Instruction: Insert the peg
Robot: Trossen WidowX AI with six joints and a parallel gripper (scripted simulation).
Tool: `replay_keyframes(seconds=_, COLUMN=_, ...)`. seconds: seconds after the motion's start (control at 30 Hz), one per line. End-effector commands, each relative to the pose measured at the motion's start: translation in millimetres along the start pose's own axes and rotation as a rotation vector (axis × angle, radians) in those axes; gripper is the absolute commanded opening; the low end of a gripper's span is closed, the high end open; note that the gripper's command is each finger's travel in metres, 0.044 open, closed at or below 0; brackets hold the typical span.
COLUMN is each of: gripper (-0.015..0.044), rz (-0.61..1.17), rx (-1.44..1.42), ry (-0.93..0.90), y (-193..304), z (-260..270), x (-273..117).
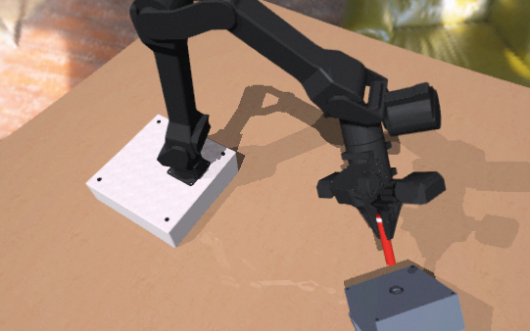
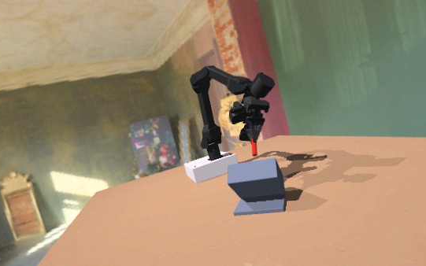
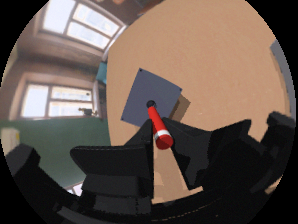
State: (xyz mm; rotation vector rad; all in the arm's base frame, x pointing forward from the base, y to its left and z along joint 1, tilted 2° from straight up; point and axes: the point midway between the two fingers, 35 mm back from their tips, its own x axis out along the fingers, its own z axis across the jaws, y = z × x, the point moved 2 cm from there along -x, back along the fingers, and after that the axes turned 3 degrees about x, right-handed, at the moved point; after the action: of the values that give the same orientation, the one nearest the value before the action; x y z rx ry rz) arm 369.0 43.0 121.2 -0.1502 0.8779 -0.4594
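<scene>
One slim, round red peg [image 1: 387, 244] with a pale upper end sits clamped in the nearly closed black pincer [image 1: 381, 226], hanging tilted in the air above the matte tan tabletop [image 1: 274, 255]. Its lower end points at the blocky grey-blue sloped panel [image 1: 404, 301], near the small round hole [image 1: 396, 290]. A white square base block [image 1: 137, 188] stands well apart.

Hand [image 3: 160, 152] gripping red peg [image 3: 157, 125], tip over panel [image 3: 150, 99]
</scene>
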Motion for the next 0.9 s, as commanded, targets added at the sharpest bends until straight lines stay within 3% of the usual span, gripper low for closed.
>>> replay_keyframes(seconds=0.0, gripper=0.0, rz=-0.004, rx=-0.019, ry=0.006, y=2, z=-4, x=11)
replay_keyframes(seconds=0.87, gripper=0.0, rz=-0.005, rx=-0.01, ry=-0.004, y=2, z=-3, x=26)
